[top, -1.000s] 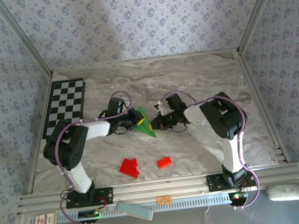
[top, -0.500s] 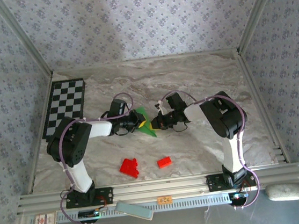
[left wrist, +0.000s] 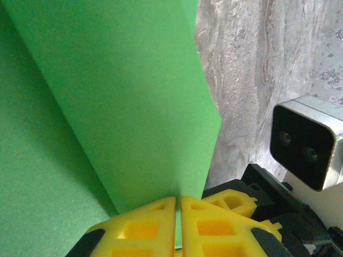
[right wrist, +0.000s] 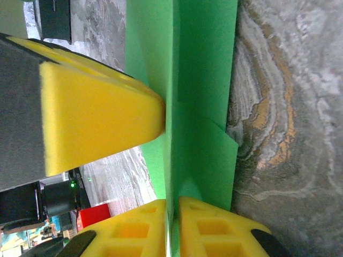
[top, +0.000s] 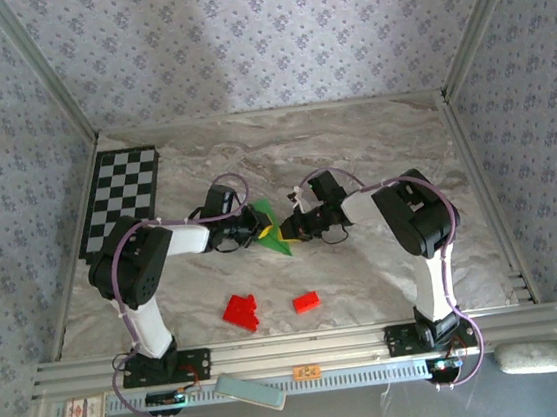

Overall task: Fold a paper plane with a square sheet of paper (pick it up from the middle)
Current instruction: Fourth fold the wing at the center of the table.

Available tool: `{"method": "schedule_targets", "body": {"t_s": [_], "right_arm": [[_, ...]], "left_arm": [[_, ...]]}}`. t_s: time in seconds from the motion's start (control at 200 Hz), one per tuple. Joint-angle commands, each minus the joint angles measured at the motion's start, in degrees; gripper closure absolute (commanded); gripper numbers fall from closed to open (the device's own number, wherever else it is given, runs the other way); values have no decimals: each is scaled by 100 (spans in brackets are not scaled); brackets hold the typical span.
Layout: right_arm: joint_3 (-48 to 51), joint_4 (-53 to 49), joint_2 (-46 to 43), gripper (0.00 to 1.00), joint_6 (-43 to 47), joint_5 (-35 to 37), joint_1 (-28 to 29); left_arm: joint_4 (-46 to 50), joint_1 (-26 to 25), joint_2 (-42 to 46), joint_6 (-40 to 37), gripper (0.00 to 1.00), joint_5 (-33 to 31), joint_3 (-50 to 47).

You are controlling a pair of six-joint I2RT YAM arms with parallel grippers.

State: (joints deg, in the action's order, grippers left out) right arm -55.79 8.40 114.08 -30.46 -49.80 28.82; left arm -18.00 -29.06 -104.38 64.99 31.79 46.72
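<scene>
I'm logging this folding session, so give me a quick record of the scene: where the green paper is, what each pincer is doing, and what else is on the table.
paper: green paper, creased into a pointed shape, mid-table between the two arms
left pincer: left pincer shut on the green paper
right pincer: right pincer shut on a folded edge
other items: red blocks nearer the arm bases, apart from the paper; checkered board at far left
surface: marbled table

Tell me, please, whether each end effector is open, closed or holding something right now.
Left end effector: closed, pinching the folded green paper.
Right end effector: closed, pinching the same green paper.
</scene>
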Motion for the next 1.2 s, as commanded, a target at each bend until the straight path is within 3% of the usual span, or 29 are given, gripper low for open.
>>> {"method": "schedule_targets", "body": {"t_s": [0.0, 0.19, 0.42, 0.895, 1.194], "right_arm": [[70, -723, 308, 86, 136, 805, -183], [12, -867, 366, 94, 25, 873, -214], [-124, -1137, 463, 94, -142, 983, -235], [-176, -1200, 545, 94, -207, 942, -260], [-175, -1268, 545, 83, -110, 981, -265]], "left_arm": [[-22, -45, -18, -36, 89, 110, 214], [20, 80, 335, -48, 86, -73, 93], [-54, 199, 526, -28, 83, -138, -166], [-337, 147, 153, -16, 88, 161, -56], [-313, 94, -38, -50, 88, 213, 120]]}}
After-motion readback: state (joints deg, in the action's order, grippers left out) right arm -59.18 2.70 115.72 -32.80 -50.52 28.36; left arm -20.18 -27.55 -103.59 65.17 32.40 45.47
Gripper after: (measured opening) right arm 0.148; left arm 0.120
